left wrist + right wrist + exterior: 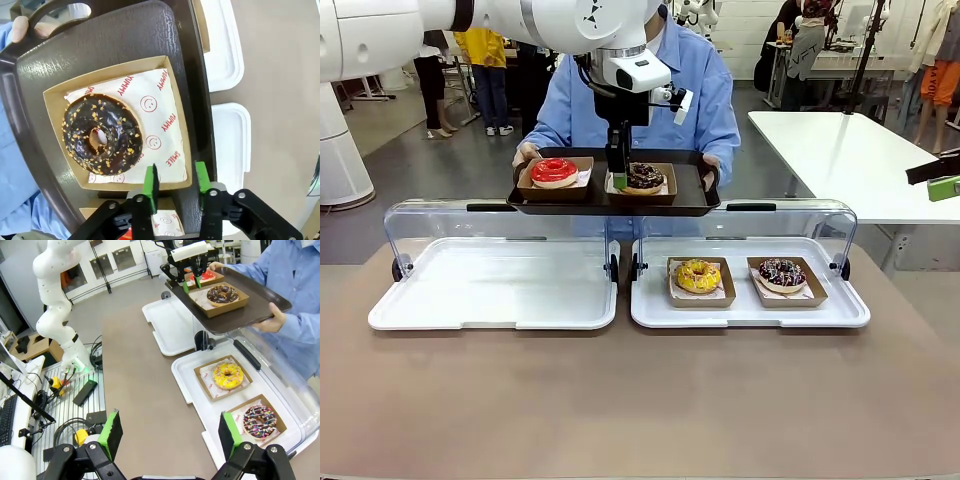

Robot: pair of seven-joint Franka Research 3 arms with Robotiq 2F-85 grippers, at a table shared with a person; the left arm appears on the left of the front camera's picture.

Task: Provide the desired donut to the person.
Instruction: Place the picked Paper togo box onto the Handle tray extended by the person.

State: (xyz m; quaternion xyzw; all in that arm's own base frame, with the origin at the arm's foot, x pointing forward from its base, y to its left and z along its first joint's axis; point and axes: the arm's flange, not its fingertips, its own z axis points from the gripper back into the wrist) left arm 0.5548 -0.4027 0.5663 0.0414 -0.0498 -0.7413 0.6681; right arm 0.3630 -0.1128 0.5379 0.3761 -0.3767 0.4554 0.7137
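Chocolate donut (101, 134) with nut crumbs lies flat, hole upward, in a square cardboard box (56, 96) on the dark tray (125, 35) held level by the person (705, 85) at the far side. No long axis: round. Left gripper (174, 179) stands over the box's near edge, fingers parted, straddling the box wall, gripping nothing. Red donut (554, 171) sits boxed to its left. Right gripper (170, 432) hangs wide open, empty, above the surface (640, 400).
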